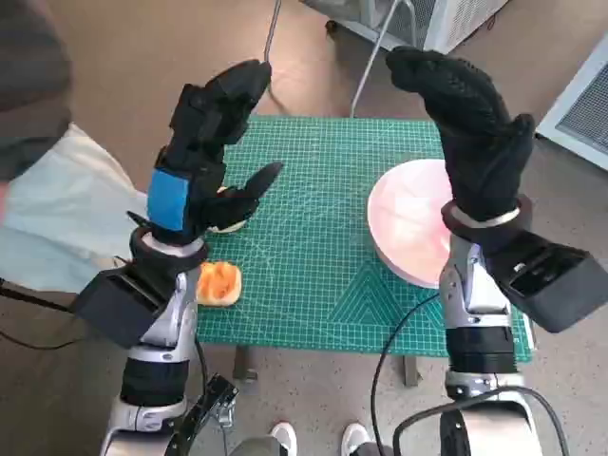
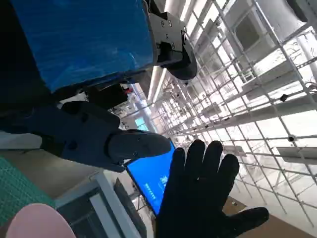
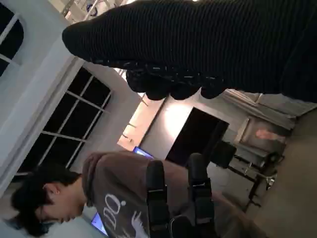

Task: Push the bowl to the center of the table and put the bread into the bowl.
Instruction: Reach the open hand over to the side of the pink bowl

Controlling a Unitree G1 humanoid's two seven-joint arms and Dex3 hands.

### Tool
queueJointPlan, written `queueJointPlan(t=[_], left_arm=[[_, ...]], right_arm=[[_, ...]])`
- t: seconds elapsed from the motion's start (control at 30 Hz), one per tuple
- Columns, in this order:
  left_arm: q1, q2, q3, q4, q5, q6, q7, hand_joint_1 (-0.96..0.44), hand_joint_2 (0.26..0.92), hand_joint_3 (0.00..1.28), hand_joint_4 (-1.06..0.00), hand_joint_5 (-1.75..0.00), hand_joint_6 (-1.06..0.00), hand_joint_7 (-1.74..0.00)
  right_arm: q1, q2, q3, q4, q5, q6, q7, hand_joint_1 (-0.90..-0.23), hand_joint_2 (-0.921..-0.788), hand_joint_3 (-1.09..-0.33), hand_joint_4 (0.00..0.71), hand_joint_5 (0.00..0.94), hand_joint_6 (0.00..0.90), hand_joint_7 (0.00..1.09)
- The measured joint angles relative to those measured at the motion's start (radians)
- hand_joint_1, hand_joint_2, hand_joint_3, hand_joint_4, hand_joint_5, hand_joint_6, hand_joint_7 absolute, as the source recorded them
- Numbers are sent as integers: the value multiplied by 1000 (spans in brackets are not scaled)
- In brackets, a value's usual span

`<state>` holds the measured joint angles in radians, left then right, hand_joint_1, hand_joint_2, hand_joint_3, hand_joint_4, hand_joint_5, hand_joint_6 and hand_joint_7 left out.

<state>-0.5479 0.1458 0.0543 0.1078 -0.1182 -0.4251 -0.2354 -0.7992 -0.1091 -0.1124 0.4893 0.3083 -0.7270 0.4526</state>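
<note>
The pink bowl (image 1: 404, 223) sits at the right side of the green mat (image 1: 304, 247), partly hidden behind my right forearm. The bread (image 1: 218, 283), orange-brown, lies near the mat's front left corner beside my left forearm. Both hands are raised well above the table. My left hand (image 1: 204, 142) holds nothing, and its fingers are apart over the mat's left part. My right hand (image 1: 470, 123) is up over the bowl with its fingers spread and nothing in it. The left wrist view shows the bowl's rim (image 2: 34, 220) and the gloved right hand (image 2: 200, 193).
A pale object (image 1: 231, 220) lies on the mat, mostly hidden under my left hand. A person in pale trousers is at the table's left. White units (image 1: 446, 19) stand on the floor behind. A person in a brown hoodie (image 3: 114, 198) is near in the right wrist view.
</note>
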Motion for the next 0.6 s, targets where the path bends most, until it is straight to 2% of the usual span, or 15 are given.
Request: queueJointPlan(t=[0.6], left_arm=[[-4, 2, -1, 2, 1, 0, 0, -398, 921, 311, -340, -2, -119, -688]], right_arm=[[0, 0, -1, 9, 0, -6, -1, -612, -921, -768, 305, 6, -1, 820]])
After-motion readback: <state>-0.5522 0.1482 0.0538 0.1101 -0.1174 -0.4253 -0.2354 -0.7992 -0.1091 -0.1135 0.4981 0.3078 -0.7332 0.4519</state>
